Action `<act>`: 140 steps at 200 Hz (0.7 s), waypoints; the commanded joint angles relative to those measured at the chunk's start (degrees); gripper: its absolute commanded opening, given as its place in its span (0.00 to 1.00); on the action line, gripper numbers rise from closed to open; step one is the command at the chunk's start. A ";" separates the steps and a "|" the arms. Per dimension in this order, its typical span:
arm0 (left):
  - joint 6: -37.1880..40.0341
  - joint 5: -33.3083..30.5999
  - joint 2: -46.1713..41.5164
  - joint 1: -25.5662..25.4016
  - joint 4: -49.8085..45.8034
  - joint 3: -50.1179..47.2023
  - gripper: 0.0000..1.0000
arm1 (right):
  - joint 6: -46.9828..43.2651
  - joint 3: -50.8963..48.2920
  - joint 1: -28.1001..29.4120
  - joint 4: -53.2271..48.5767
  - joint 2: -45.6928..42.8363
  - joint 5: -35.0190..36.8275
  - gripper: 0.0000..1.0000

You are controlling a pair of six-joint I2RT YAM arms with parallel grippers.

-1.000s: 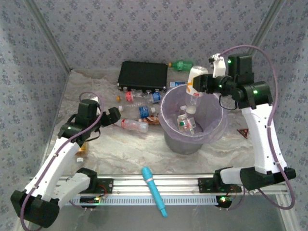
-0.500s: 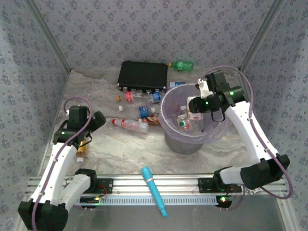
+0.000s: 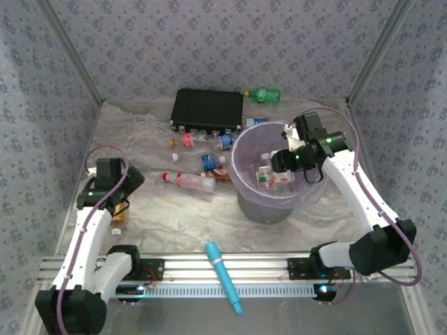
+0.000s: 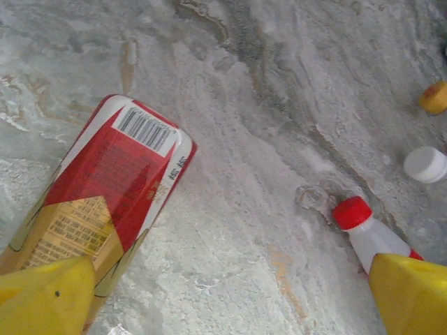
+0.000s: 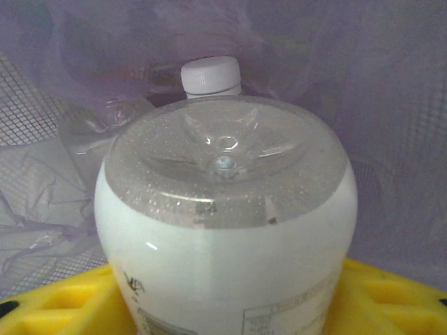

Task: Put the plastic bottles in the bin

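- Near left: the left gripper (image 4: 227, 283) hangs wide open, low over the table. A red-labelled bottle (image 4: 115, 181) lies beside one finger.
- Farther right: the right gripper (image 3: 283, 162) is over the bin (image 3: 265, 209). A white-labelled bottle (image 5: 223, 230) sits between its fingers, neck pointing down into the bin. Whether they grip it, I cannot tell.

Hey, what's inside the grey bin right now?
In the bin, clear bottles lie on the lilac bag, and the right gripper reaches in with a white-labelled bottle between its fingers. They hide whatever lies beneath them.
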 commanded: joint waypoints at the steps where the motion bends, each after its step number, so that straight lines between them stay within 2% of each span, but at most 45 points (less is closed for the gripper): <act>1: -1.40 -3.63 0.16 0.56 -2.17 0.08 1.00 | -0.16 -0.61 0.26 1.04 -1.09 -2.72 0.66; 47: -0.39 -8.52 1.16 1.86 -2.15 -0.94 1.00 | -0.80 4.59 1.18 -0.23 -3.15 -4.47 0.78; 80: -1.26 -5.87 2.27 6.32 0.58 -3.40 1.00 | -0.36 8.13 2.23 -0.42 -5.88 -7.36 0.83; 140: -3.90 -3.02 3.61 12.11 5.41 -7.56 1.00 | -0.44 9.03 1.94 1.04 -8.68 -8.70 0.84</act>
